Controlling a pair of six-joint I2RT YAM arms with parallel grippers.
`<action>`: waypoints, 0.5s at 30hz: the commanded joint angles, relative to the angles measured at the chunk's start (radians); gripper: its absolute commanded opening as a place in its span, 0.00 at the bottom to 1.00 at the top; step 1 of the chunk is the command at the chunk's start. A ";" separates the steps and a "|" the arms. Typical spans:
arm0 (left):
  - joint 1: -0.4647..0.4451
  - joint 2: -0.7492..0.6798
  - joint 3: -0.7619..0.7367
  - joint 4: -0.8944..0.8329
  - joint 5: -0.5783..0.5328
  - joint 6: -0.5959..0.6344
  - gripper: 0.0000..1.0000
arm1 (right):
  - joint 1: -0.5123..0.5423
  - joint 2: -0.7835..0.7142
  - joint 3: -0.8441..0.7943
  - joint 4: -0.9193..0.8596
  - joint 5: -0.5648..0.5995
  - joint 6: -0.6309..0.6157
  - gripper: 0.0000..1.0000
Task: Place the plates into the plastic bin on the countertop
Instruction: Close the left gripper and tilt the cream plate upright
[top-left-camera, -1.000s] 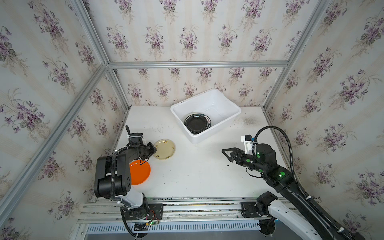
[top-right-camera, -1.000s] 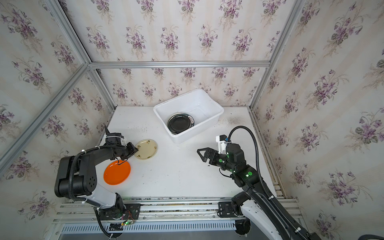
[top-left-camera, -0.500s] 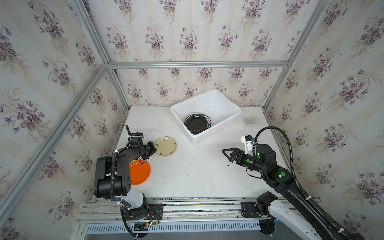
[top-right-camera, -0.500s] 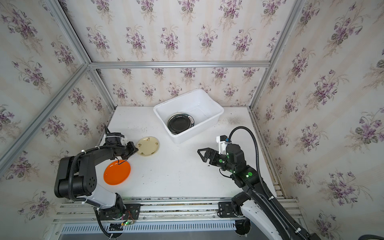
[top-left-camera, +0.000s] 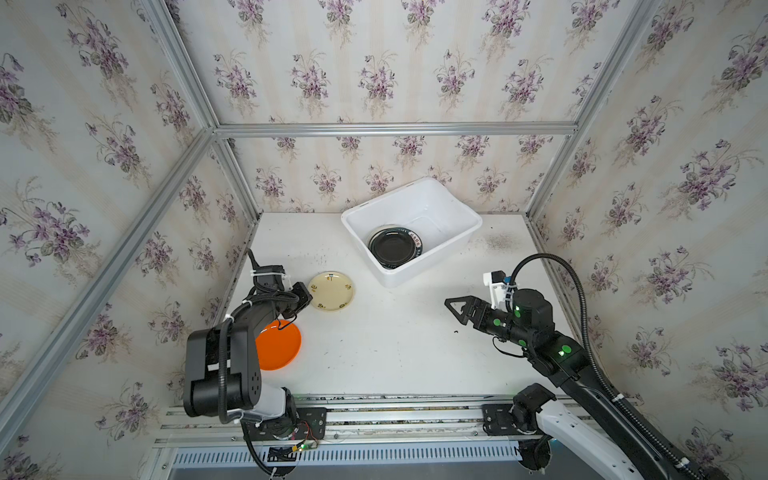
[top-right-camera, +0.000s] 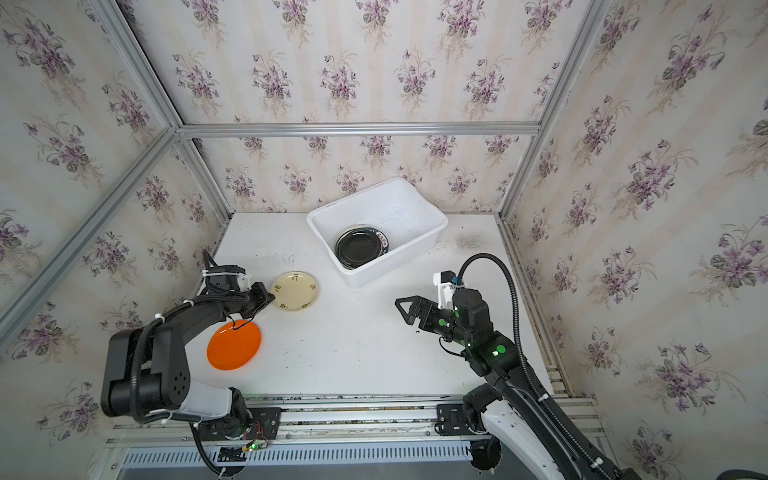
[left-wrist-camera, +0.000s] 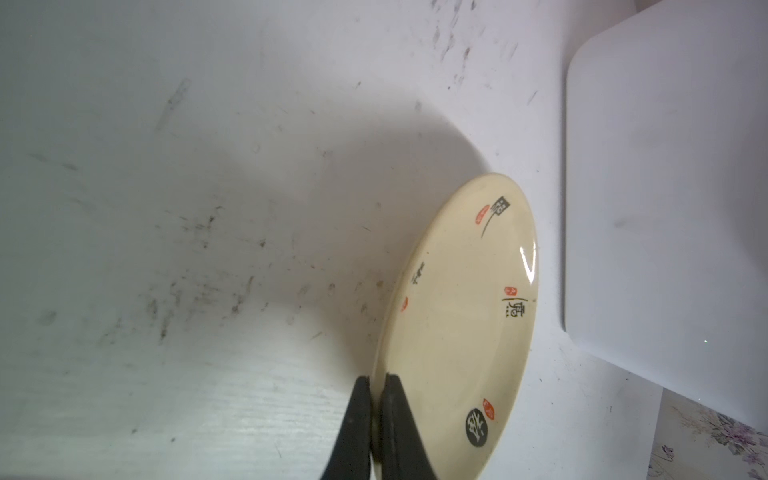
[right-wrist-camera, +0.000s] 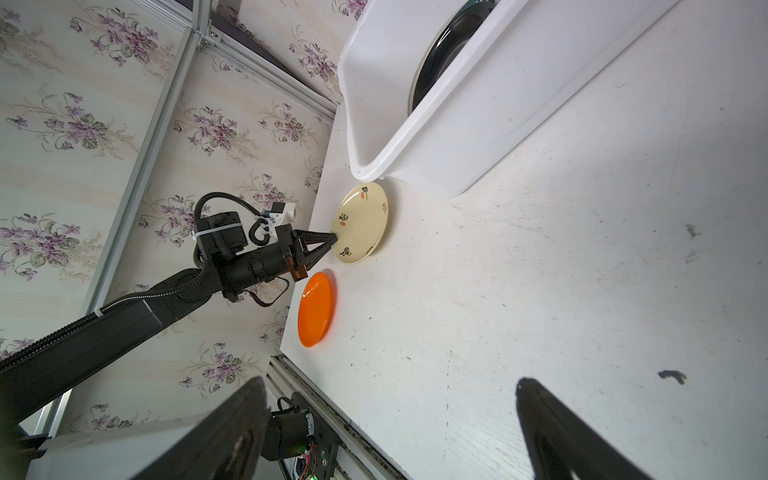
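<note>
The left pincer (left-wrist-camera: 378, 380) is clamped on the near rim of a cream plate (left-wrist-camera: 457, 324), one finger above and one below. The plate tilts up on that side; whether its far edge touches the bench (top-left-camera: 395, 353) I cannot tell. Just beside the left arm lies an orange plate (top-left-camera: 280, 345), flat on the bench and apart from the cream one. Beyond the cream plate stands the plastic bin (top-left-camera: 432, 262) near the back wall, with a black plate (top-left-camera: 392, 248) stacked on another inside it. Well off on the other side, the right pincer (top-left-camera: 453, 307) hangs over bare bench, its fingers wide apart and holding nothing.
</note>
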 joint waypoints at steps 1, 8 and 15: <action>0.000 -0.064 -0.006 -0.003 0.034 -0.023 0.00 | 0.000 0.005 -0.003 0.068 -0.043 0.023 0.99; -0.001 -0.275 -0.014 -0.082 0.016 -0.038 0.00 | 0.001 0.014 0.004 0.105 -0.067 0.042 0.99; -0.002 -0.441 0.016 -0.166 0.031 -0.055 0.00 | 0.000 0.037 -0.009 0.153 -0.088 0.066 0.99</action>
